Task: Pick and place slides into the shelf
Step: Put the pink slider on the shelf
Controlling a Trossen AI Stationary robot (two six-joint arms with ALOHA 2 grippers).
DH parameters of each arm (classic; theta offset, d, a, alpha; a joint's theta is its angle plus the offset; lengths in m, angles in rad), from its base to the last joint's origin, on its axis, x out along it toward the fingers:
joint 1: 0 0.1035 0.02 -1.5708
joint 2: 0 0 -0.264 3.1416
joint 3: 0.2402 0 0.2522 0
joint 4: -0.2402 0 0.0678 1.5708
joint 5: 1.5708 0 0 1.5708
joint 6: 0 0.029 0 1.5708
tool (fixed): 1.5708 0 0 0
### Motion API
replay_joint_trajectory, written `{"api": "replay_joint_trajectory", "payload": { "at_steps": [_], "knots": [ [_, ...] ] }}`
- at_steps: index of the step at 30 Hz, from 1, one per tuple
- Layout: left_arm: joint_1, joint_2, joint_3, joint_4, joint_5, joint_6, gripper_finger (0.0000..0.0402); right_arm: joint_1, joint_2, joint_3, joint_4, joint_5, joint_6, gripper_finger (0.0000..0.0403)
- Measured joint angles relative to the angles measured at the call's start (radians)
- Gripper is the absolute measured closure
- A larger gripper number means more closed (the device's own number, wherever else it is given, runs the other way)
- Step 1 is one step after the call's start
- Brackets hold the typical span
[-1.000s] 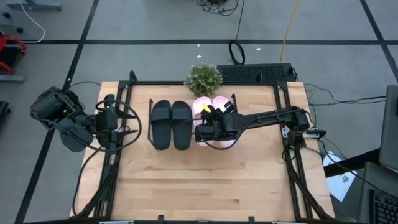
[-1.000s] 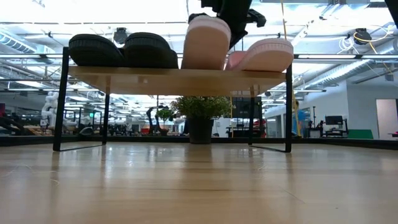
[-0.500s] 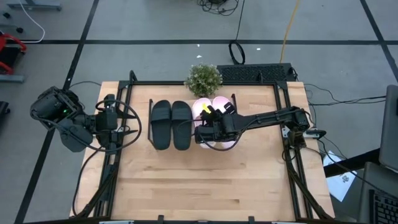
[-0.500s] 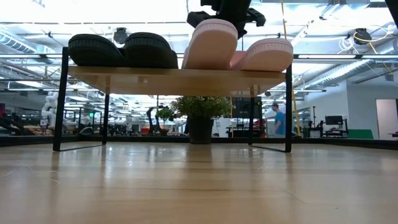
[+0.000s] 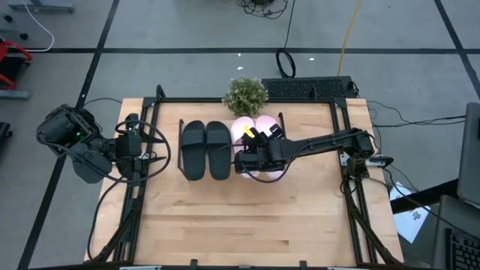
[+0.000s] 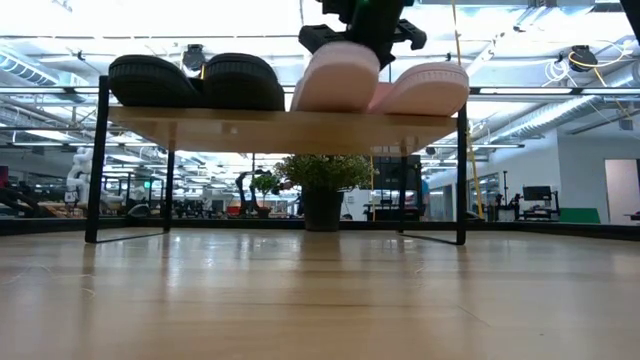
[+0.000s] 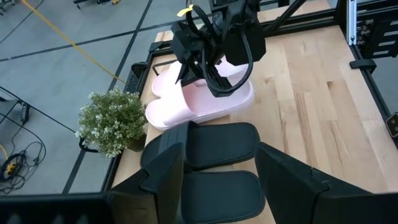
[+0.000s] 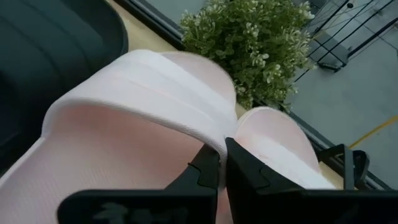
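Note:
The shelf (image 6: 285, 118) carries a black pair of slides (image 5: 206, 148) (image 6: 195, 82) on its left half. On its right half a pink slide (image 6: 428, 88) lies flat. Beside that one, a second pink slide (image 6: 335, 75) (image 7: 199, 102) stands tilted, with my right gripper (image 8: 221, 163) (image 5: 251, 154) shut on its strap. My left gripper (image 7: 217, 158) (image 5: 133, 144) waits open, raised at the table's left edge and turned toward the black pair. My right gripper pinches the pink slide's wide strap at its edge (image 8: 210, 142), on the side toward the other pink slide. The fingers slant down from the table's right. The slide sits tilted on one long side, its lower edge (image 6: 302, 106) on the shelf board.
A potted plant (image 5: 245, 94) stands just behind the shelf at the table's far edge. Black frame rails (image 5: 154, 120) run along both sides of the table. The near half of the wooden table (image 5: 247, 217) lies in front of the shelf.
The held pink slide has tipped from nearly on edge toward lying flat, its upper side coming down over the shelf board while its lower edge stays on it. My right gripper has stayed over the same spot, still shut on the strap.

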Motion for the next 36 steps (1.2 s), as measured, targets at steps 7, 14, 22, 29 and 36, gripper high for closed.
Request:
{"api": "replay_joint_trajectory", "payload": {
  "at_steps": [7, 14, 22, 29, 36],
  "knots": [
    [0.0, 0.0, 0.0, 0.0, 0.0, 0.002, 0.0204, -0.002, -0.002, -0.02, 0.01, -0.051, 0.001, 0.0401],
    [0.0, 0.0, 0.0, 0.0, 0.0, 0.003, 0.0204, -0.002, -0.002, -0.02, 0.01, -0.084, -0.002, 0.0386],
    [0.0, 0.0, 0.0, 0.0, 0.006, 0.02, 0.0204, -0.008, -0.007, -0.022, 0.008, -0.132, 0.02, 0.0331],
    [0.0, 0.0, 0.0, 0.0, 0.009, 0.023, 0.0204, -0.008, -0.03, -0.024, 0.029, -0.153, 0.021, 0.0307],
    [0.0, 0.0, 0.0, 0.0, 0.01, 0.023, 0.0204, -0.009, -0.036, -0.024, 0.034, -0.187, 0.013, 0.0303]
  ]
}}
